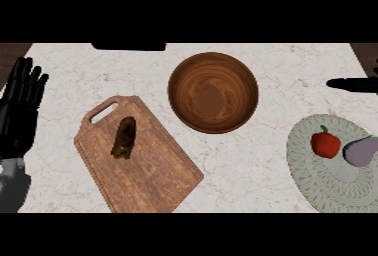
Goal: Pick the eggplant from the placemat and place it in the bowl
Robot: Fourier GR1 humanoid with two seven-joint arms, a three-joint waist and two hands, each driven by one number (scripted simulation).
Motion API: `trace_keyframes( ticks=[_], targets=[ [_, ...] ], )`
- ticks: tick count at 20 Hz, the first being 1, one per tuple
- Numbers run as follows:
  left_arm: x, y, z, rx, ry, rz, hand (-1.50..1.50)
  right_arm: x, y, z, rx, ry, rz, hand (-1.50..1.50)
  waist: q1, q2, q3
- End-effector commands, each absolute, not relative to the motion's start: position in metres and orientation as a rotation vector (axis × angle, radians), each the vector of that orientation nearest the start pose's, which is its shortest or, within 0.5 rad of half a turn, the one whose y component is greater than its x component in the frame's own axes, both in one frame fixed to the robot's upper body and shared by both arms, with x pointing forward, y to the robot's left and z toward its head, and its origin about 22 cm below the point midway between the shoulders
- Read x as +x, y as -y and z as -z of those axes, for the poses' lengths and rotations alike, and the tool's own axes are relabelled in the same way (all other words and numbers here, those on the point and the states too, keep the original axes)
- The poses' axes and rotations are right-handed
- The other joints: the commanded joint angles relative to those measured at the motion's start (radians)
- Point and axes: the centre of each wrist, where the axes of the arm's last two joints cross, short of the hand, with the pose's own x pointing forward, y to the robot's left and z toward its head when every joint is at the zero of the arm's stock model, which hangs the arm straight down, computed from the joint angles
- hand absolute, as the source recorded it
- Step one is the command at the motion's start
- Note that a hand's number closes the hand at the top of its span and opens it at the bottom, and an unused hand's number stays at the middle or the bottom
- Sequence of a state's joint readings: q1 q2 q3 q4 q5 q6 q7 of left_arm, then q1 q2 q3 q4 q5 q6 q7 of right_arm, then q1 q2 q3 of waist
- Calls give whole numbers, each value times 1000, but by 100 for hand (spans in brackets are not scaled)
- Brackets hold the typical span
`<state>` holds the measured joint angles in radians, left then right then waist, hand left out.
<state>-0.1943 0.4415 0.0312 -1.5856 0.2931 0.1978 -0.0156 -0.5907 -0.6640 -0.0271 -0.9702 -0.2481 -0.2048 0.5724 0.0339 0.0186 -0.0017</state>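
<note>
Currently I log: eggplant (361,151) on placemat (332,187), counter's right edge, untouched; right hand (354,85) nearby, fingers unreadable; left hand (21,100) resting open; bowl (213,92) awaits. Next: reach, grasp.

A pale purple, rounded eggplant (361,151) lay on its side on the right part of a round, grey-green woven placemat (332,180) at the counter's right edge, partly cut off by the view's border. A wide, dark-brown wooden bowl (213,92) with visible grain stood upright near the counter's middle, up and to the left of the placemat and well apart from the eggplant, holding nothing.
</note>
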Motion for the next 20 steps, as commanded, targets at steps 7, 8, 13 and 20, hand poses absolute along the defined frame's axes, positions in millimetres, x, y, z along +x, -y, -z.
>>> trace_keyframes(
  ticks=[7, 8, 13, 20],
  targets=[
    [296, -330, -96, 202, 1801, -2, 0, 371, 462, -228, -587, 657, -127, -150, 11, -3, 1],
    [303, -311, -97, 197, 1804, -2, 0, 373, 460, -237, -561, 611, -193, -150, 7, -1, 2],
    [312, -307, -105, 204, 1831, 5, 0, 375, 474, -243, -379, 463, -369, -150, 19, 7, 3],
    [307, -308, -95, 200, 1821, 21, 0, 380, 481, -221, -231, 328, -492, -150, 35, 6, 3]
  ],
)
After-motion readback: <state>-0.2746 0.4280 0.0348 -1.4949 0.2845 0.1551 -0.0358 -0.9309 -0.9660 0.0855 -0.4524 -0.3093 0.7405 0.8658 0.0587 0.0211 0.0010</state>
